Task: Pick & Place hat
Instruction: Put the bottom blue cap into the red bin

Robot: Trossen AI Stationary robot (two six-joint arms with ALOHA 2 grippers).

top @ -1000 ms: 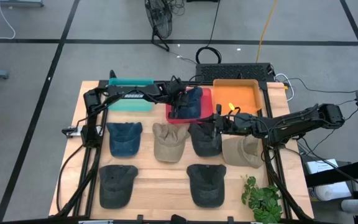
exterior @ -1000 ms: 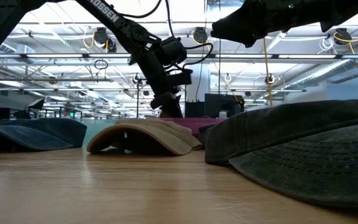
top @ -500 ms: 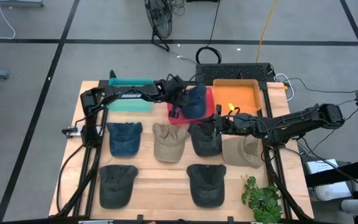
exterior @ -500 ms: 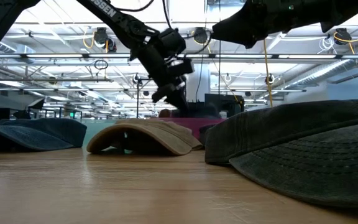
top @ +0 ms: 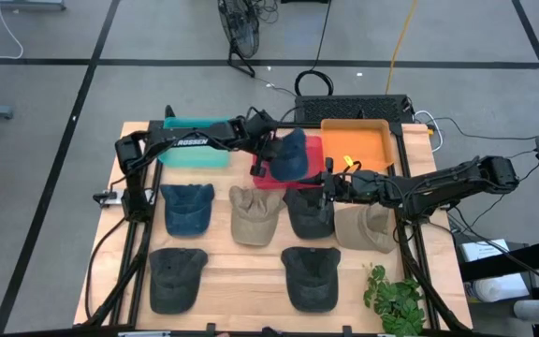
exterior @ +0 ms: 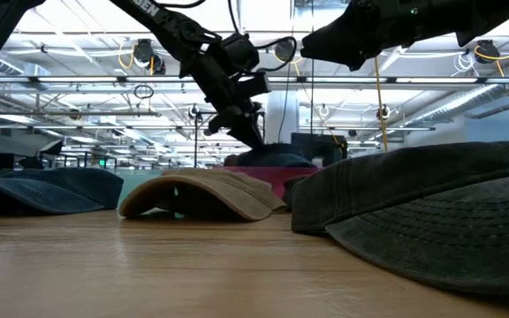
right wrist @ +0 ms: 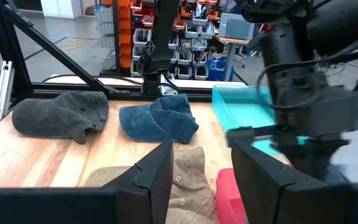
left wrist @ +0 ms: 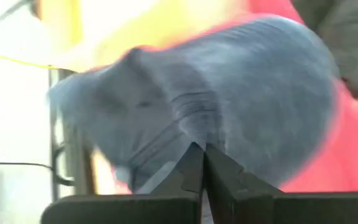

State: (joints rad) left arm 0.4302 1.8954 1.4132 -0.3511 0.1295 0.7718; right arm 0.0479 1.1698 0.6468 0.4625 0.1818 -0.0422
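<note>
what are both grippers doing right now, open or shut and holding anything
Left gripper: shut on the blue hat, over the red bin.
Right gripper: open, holding nothing, above the dark hat.

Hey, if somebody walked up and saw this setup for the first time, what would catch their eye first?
Probably the blue cap hanging over the red tray at the table's far side, pinched in the shut jaws of the left gripper. Next, the rows of caps laid out on the wooden table, with the two tan caps standing out among darker ones. The right gripper waits open above them.
</note>
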